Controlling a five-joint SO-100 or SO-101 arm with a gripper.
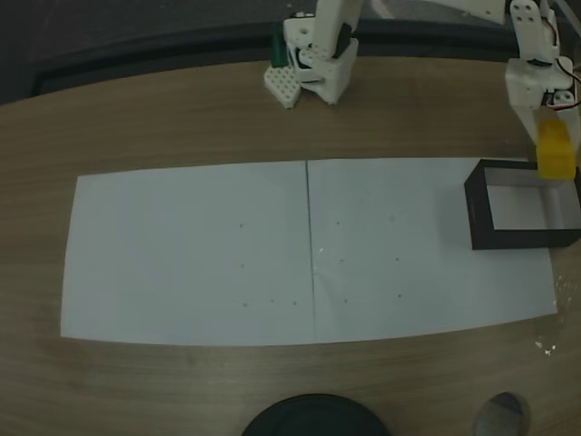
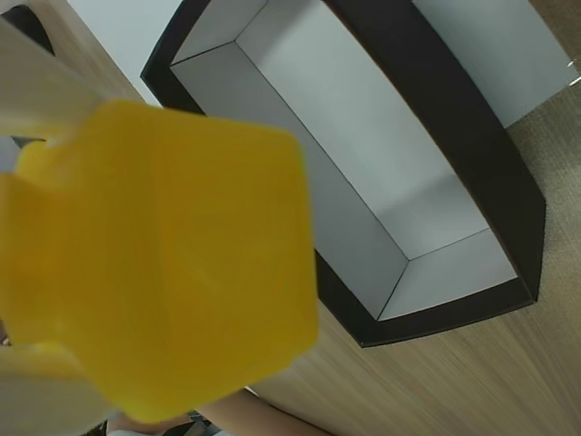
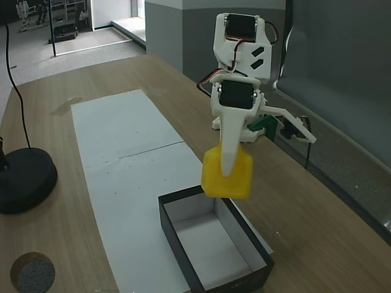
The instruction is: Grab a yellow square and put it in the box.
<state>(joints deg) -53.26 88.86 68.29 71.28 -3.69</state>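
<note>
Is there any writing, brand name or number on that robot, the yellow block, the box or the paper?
None can be read.
Yellow block, held in the pincer: plain, no print.
Box: black walls, pale inside, no label.
Paper: small dark specks and a centre line, no letters.
Arm: dark slots on the white casing, no legible text.

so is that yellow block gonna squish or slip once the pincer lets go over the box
The yellow block looks soft, with rounded foam-like edges, so it probably gives a little in the pincer. It seems light, so it may bounce in the box. Its flat faces should stop it rolling.
</note>
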